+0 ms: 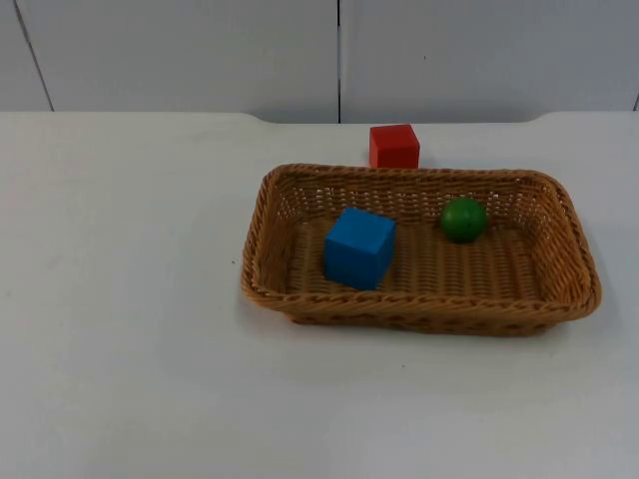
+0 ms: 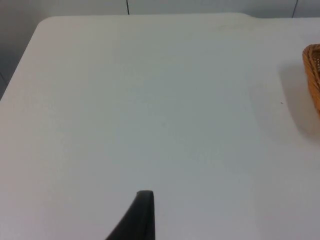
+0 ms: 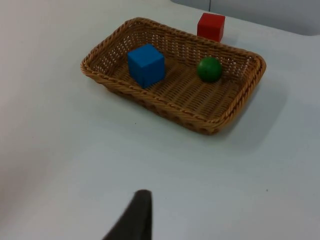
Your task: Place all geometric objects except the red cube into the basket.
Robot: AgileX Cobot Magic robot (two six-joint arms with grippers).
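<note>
A woven wicker basket [image 1: 262, 230] stands right of the table's middle. Inside it a blue cube [image 1: 358, 246] rests toward the left end and a green ball [image 1: 463, 219] toward the right back. On the table, just behind the basket's far rim, sits the red cube [image 1: 394, 146]. The right wrist view takes in the basket [image 3: 97, 67], blue cube [image 3: 145, 64], green ball [image 3: 209, 69] and red cube [image 3: 210, 26] from a distance. My right gripper [image 3: 137, 215] waits over bare table. My left gripper [image 2: 140, 215] waits over bare table, well left of the basket's rim [image 2: 312, 75].
The grey partition wall [image 1: 200, 50] closes off the back of the white table [image 1: 120, 299]. Wide free room lies left of the basket and in front of it. The table's rounded far corner [image 2: 45, 25] is seen from the left wrist.
</note>
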